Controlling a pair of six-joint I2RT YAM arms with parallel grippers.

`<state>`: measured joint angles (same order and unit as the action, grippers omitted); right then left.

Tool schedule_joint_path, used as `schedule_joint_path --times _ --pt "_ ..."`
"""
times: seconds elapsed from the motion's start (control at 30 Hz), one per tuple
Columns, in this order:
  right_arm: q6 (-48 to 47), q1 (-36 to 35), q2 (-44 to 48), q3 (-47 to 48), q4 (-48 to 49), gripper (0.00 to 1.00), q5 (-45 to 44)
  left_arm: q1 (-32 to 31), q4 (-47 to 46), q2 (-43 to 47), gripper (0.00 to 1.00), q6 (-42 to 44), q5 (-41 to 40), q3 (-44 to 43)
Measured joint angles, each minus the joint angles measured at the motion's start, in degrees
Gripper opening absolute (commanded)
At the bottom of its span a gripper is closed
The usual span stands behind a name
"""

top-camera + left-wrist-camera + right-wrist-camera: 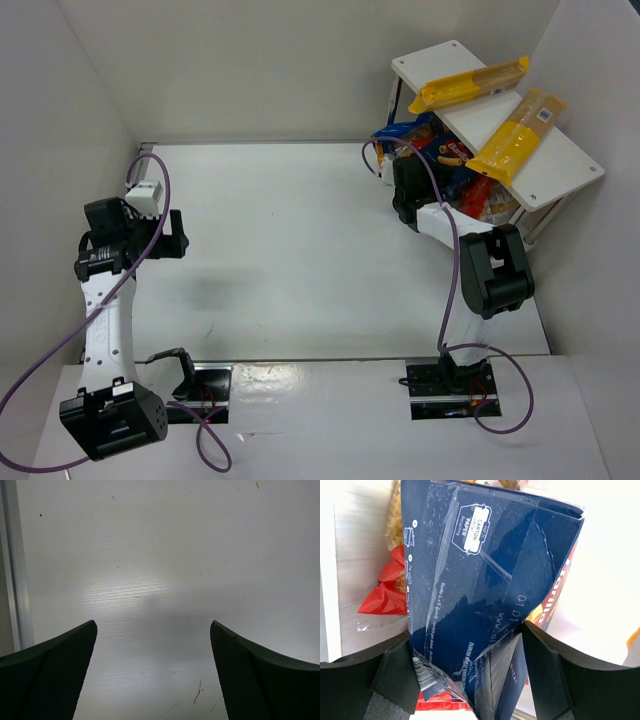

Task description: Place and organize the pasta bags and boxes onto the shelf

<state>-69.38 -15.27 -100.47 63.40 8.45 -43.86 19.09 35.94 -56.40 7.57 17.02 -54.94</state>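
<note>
Dark blue pasta box [485, 580] sits inside the right gripper [467, 635] at the shelf [560, 165], hold unclear; left gripper [152, 640] gapes wide.

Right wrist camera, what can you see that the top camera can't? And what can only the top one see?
Only the right wrist view shows the tiny white writing and the paper-carton recycling mark on the dark blue pasta box, close up between the fingers of the right gripper. Only the top view shows the whole white shelf, two yellow bags lying on its top board, and the left arm far off to the side. Both show the blue box and a red bag next to it.
</note>
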Motion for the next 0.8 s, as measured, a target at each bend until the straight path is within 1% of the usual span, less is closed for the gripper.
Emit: schedule_joint_path --times 0.07,0.17,0.2,0.27,0.3,0.43,0.53,0.63,0.8 --pt "0.1 -0.2 0.0 0.0 -0.6 0.76 0.2 0.0 0.0 0.0 0.99 0.0 0.0 0.0" --pt "0.1 -0.2 0.1 0.0 -0.7 0.62 0.1 0.0 0.0 0.0 0.99 0.0 0.0 0.0" --pt "0.0 -0.3 0.1 0.0 -0.7 0.51 -0.1 0.0 0.0 0.0 0.99 0.0 0.0 0.0" --pt "-0.1 -0.3 0.3 0.2 -0.4 0.39 -0.3 0.0 0.0 0.0 0.99 0.0 0.0 0.0" --pt "-0.1 -0.3 0.3 0.2 -0.5 0.35 -0.3 0.0 0.0 0.0 0.99 0.0 0.0 0.0" --pt "-0.1 -0.1 0.3 0.3 -0.5 0.33 -0.3 0.2 0.0 0.0 0.99 0.0 0.2 0.0" --pt "-0.1 0.2 0.2 0.5 -0.5 0.31 -0.3 0.5 0.0 0.0 0.99 0.0 0.3 0.0" --pt "-0.2 0.6 -0.2 1.1 -0.5 0.31 -0.3 0.5 0.0 0.0 0.99 0.0 0.3 0.0" --pt "-0.9 2.5 -1.1 2.1 0.2 0.24 -0.3 0.6 0.0 0.0 0.99 0.0 0.7 0.0"
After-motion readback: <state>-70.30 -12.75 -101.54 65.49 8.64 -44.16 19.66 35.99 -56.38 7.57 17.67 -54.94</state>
